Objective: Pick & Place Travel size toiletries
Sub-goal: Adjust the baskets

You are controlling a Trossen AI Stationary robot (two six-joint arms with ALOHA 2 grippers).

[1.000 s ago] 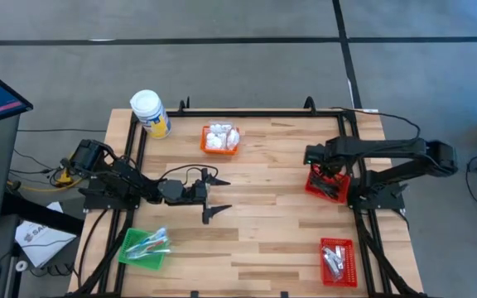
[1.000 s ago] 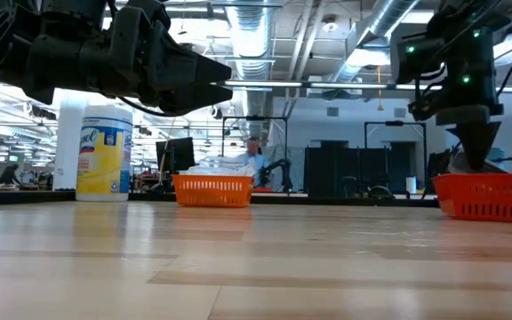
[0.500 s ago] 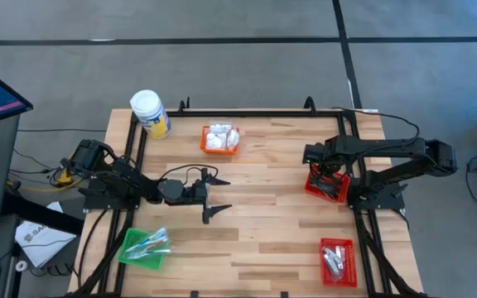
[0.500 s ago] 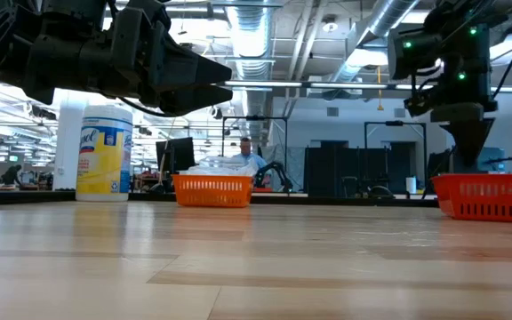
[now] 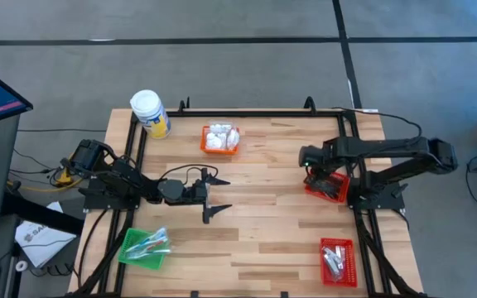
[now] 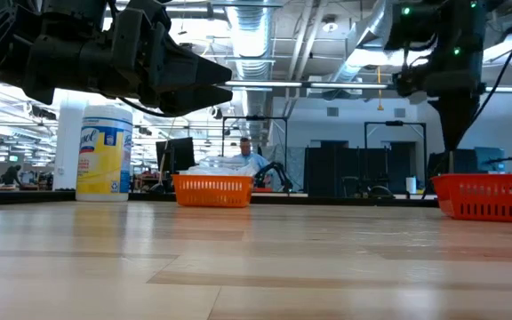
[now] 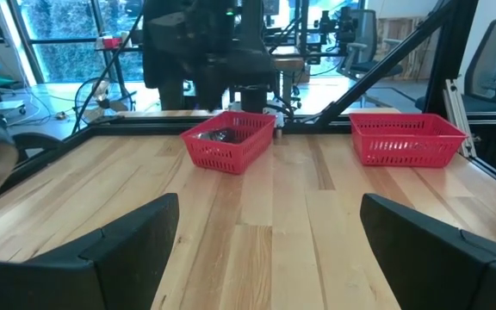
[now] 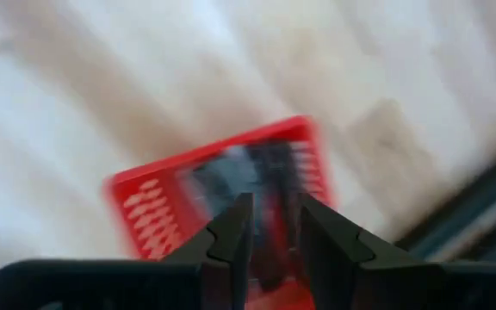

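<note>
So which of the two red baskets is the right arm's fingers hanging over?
The red basket at the table's right edge, holding dark sachets; the right gripper is above it. The other red basket, with silvery sachets, sits at the near corner.
</note>
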